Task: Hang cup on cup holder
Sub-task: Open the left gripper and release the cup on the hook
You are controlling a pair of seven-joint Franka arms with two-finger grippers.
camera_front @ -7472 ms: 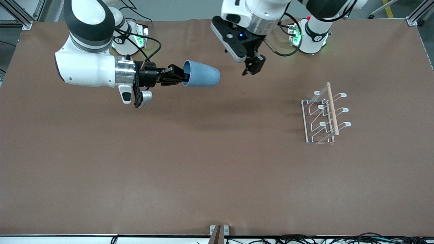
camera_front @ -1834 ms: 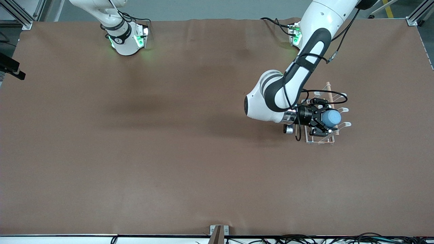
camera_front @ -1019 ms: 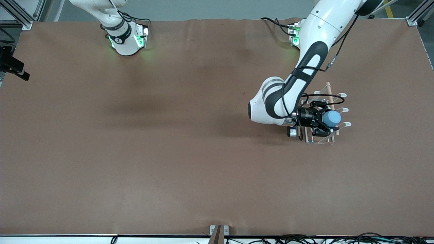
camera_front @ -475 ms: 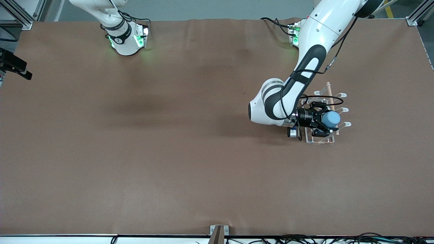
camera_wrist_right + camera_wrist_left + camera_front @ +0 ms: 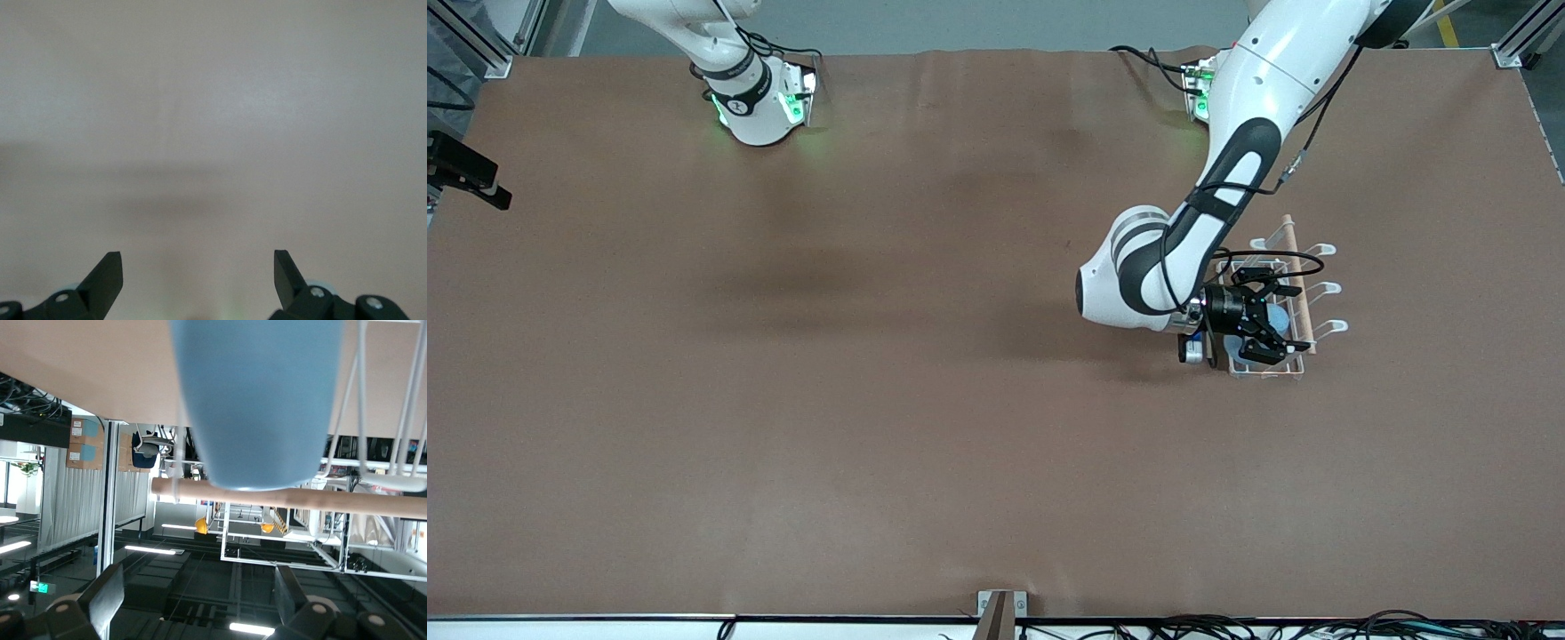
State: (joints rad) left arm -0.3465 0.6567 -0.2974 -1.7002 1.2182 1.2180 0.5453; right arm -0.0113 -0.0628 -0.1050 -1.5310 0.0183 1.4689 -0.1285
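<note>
At the table's nine-o'clock edge the right gripper (image 5: 467, 178) waits, jaws apart. At three o'clock the left gripper (image 5: 1272, 320) hovers over the holder (image 5: 1325, 289), jaws spread clear of the cup (image 5: 257, 400), which hangs inverted on a prong (seemingly released). No writing is readable.

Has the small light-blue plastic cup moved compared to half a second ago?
Yes. The small light-blue plastic cup has dropped out of the open left gripper, lower against the white wire cup holder.

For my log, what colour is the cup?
Light blue; the cup shows best in the left wrist view.
</note>
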